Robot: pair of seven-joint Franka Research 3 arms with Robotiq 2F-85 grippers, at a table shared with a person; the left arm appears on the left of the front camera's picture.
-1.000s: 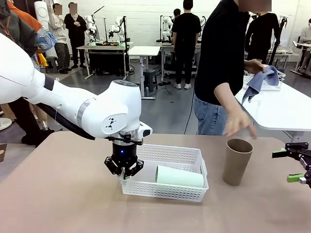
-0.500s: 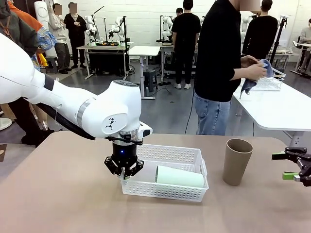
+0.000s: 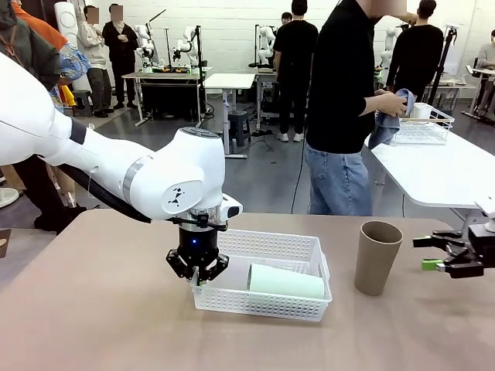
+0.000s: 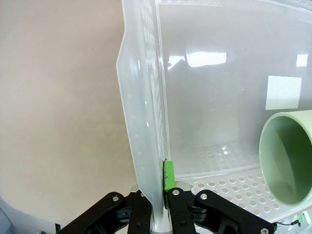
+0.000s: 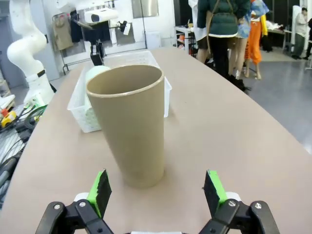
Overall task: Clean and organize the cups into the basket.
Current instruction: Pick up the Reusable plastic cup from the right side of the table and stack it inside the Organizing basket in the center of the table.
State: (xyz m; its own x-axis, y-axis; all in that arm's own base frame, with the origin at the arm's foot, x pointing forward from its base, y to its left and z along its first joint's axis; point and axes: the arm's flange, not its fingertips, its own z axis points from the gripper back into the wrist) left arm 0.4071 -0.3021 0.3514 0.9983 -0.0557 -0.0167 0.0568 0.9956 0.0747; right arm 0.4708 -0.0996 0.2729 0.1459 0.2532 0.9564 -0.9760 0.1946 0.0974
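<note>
- Front view, left half: shows the left pincer (image 3: 198, 272) pointing straight down, clamped on the left end wall of the white basket (image 3: 263, 303).
- Left wrist view: gives the same grip close up, with the thin lattice wall pinched tight between the two fingers.
- Inside the basket: holds one mint cup (image 3: 286, 281) lying on its side, open mouth toward the clamped end.
- Right of the basket, apart from it: finds a tan cup (image 3: 377, 256) standing upright on the desk (image 3: 93, 317), mouth up.
- Further right: shows the right pincer (image 3: 425, 253) held level, fingers spread wide apart, near the tan cup without touching it.
- Right wrist view: places the tan cup centred ahead of the spread fingers, nothing gripped.
- Beyond the desk: shows a person (image 3: 340, 93) turned toward another table, both hands on a blue cloth (image 3: 384, 127) beside a white wire rack (image 3: 424, 127).
</note>
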